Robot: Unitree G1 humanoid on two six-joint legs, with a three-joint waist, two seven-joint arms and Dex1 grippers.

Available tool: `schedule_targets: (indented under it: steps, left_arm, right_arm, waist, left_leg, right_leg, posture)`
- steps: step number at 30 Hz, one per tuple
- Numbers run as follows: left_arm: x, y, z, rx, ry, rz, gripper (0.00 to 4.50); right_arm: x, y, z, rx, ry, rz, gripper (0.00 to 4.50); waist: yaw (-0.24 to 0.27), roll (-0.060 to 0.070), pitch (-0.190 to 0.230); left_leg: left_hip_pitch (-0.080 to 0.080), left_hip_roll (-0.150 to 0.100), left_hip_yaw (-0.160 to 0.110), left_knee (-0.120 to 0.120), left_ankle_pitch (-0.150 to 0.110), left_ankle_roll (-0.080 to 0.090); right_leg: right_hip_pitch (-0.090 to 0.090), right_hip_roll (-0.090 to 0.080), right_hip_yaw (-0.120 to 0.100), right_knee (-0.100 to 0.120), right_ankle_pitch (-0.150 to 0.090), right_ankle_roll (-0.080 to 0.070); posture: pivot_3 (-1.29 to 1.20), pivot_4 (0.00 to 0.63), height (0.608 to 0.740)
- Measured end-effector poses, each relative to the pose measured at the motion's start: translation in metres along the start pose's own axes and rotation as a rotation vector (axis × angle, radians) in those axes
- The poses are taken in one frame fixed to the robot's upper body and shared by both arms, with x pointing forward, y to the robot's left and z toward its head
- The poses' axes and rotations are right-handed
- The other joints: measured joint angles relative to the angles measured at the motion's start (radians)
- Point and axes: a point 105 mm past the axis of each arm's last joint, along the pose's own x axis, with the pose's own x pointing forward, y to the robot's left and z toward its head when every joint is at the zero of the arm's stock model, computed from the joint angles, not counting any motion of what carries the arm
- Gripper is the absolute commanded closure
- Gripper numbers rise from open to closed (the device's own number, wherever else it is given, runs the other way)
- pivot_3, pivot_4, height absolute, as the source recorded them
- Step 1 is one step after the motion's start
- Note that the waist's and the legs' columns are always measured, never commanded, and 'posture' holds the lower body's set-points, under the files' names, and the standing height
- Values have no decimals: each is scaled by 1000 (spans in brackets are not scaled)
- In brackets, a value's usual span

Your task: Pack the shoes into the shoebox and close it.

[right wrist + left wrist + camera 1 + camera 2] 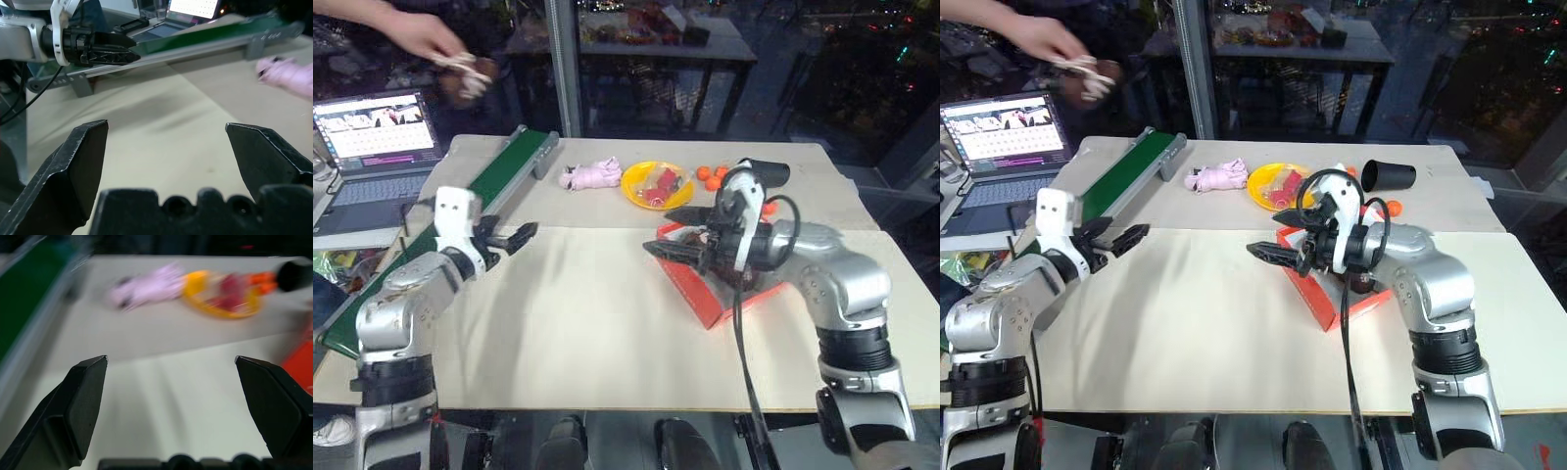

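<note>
Both pincers, left [514, 238] and right [677, 237], gape empty at mid-frame above the table [587, 323]; the shoebox [700, 289] waits behind the right one for loading.

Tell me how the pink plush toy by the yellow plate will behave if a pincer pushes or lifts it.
The pink plush toy looks soft and lumpy, so it would likely sag and squash rather than hold its shape. It lies flat on the table, so it should slide or bunch up, not roll. It probably weighs little.

The shoebox [705, 294] is red-orange and the plate [636, 191] yellow. At ten o'clock, a green conveyor [499, 176]; the plush toy [592, 176] looks pink.
</note>
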Motion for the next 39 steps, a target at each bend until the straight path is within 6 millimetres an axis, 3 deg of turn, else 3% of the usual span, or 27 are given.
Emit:
schedule_targets:
  steps: [3,9,18,28,31,39]
  left_arm:
    - [-8,14,-8,9,5,66,18]
    - [-9,15,-20,-6,14,95,18]
    - [-2,33,-22,-11,-6,184,18]
    - [-16,89,-23,70,-64,213,18]
    - [-23,104,-26,86,-73,229,18]
    - [-24,109,-32,94,-106,159,18]
  right_arm:
    - [13,4,-16,11,12,-11,1]
    - [30,9,-35,0,36,-20,1]
    - [43,18,-34,-19,31,38,1]
    - [50,29,-23,-111,-6,111,1]
    - [49,24,-21,-115,-20,78,1]
    - [44,-5,-22,-87,-41,-120,1]
  waist:
    - [3,0,0]
    - [13,0,0]
    - [17,0,0]
    - [25,0,0]
    - [24,0,0]
    - [25,-1,0]
  left_leg:
    - [0,0,0,0,0,0]
    - [0,0,0,0,0,0]
    - [0,0,0,0,0,0]
    - [0,1,1,-2,-4,-7]
    - [0,2,2,-2,-4,-7]
    - [0,3,3,-2,-4,-7]
  right_leg:
    - [0,0,0,0,0,0]
    - [0,0,0,0,0,0]
    - [-1,0,0,0,0,0]
    - [-1,0,-2,0,0,-2]
    - [-2,0,-2,0,0,-2]
    - [-2,0,-2,0,0,-3]
  posture:
    - [0,150,736]
    - [0,150,736]
    - [0,150,736]
    - [0,150,736]
    - [0,150,736]
    - [0,150,736]
